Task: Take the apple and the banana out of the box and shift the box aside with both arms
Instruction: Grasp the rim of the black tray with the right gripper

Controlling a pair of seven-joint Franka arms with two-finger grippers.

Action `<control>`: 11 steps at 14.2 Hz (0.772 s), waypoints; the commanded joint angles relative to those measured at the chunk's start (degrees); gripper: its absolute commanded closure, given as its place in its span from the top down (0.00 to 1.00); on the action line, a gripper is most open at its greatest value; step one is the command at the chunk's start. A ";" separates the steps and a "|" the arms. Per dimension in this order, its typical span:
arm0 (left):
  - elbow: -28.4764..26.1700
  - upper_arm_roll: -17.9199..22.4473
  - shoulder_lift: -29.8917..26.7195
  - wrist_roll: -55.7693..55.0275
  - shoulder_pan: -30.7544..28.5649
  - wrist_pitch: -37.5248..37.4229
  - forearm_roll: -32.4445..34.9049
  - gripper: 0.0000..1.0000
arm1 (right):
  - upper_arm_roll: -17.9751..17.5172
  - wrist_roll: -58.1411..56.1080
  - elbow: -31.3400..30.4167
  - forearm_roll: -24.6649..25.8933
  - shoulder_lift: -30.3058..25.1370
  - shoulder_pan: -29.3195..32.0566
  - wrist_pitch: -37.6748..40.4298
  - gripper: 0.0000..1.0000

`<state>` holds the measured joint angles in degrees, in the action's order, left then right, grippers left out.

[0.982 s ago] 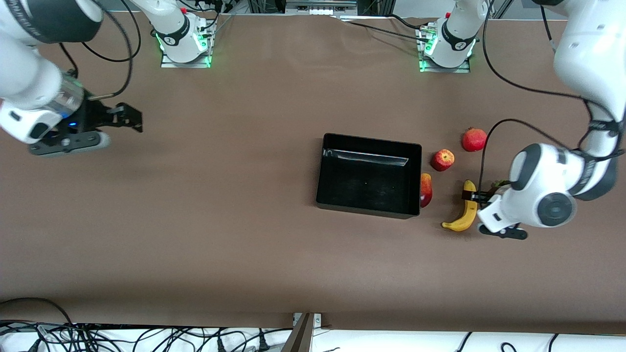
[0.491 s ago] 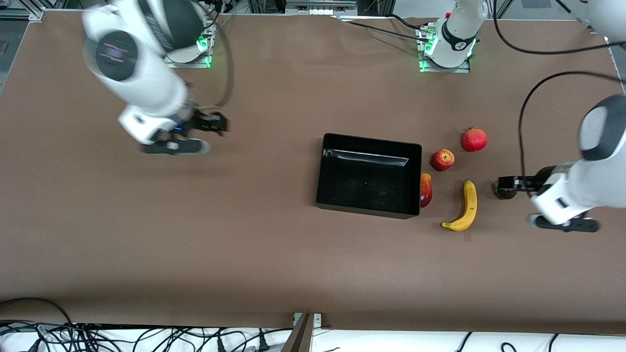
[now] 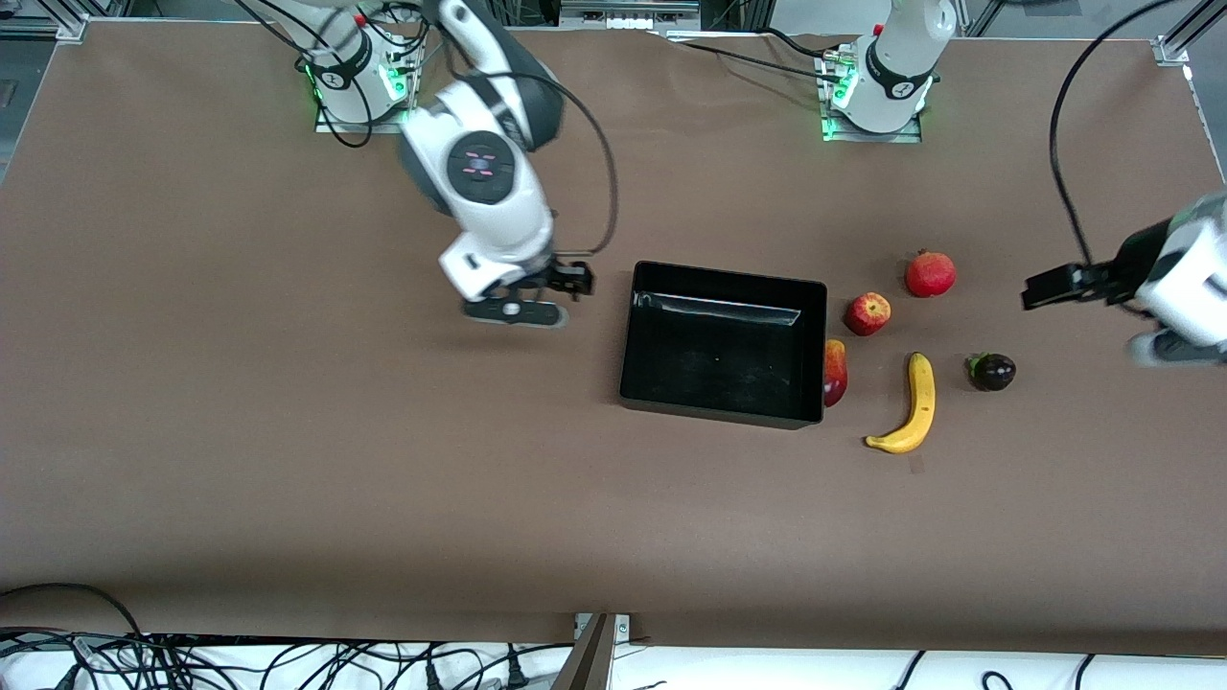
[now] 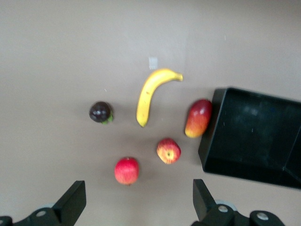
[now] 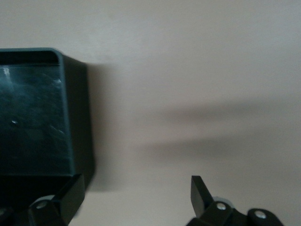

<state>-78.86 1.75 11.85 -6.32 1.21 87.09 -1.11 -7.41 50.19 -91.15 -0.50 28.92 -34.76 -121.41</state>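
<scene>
From my station I see the brown desk (image 3: 288,460) covering nearly the whole front view. Black cables (image 3: 192,661) lie tangled along its edge nearest the front camera, over a white floor strip. A small pale tape mark (image 4: 153,62) sits on the desk surface in the left wrist view.

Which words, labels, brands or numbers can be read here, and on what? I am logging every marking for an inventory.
None can be read.
Right arm's round wrist cap: small red marks, too blurred to read.
Small pale square patch on the table by the yellow curved banana: blank as far as shown.
Shallow glossy black plastic tray: no label in view.
</scene>
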 commanded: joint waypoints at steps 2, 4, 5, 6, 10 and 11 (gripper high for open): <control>-19.47 6.16 -13.24 0.95 2.39 10.65 -1.35 1.00 | 1.17 8.14 6.76 -0.29 7.89 -4.34 -3.65 1.00; -18.98 5.28 -13.00 1.31 2.12 8.81 -0.39 1.00 | 1.17 10.88 9.14 -0.29 11.67 -5.66 -7.42 1.00; -18.10 5.19 -12.73 2.44 2.30 8.36 0.83 1.00 | 1.17 11.50 9.15 -0.29 12.91 -6.45 -9.35 1.00; -17.91 5.19 -12.73 4.28 2.21 8.45 0.93 1.00 | 1.26 12.12 9.15 -0.12 14.14 -7.33 -11.11 1.00; -17.56 4.49 -12.55 5.53 2.65 8.36 3.56 1.00 | 1.35 12.12 9.15 0.59 16.52 -8.21 -12.71 0.63; -17.47 3.79 -12.55 5.53 2.57 8.36 4.18 1.00 | 1.35 11.95 9.15 0.59 16.79 -8.21 -12.71 0.43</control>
<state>-95.97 6.40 0.07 -1.92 3.43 94.94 0.75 -6.84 61.24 -83.79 -0.38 44.58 -42.07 -134.26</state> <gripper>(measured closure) 0.000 0.106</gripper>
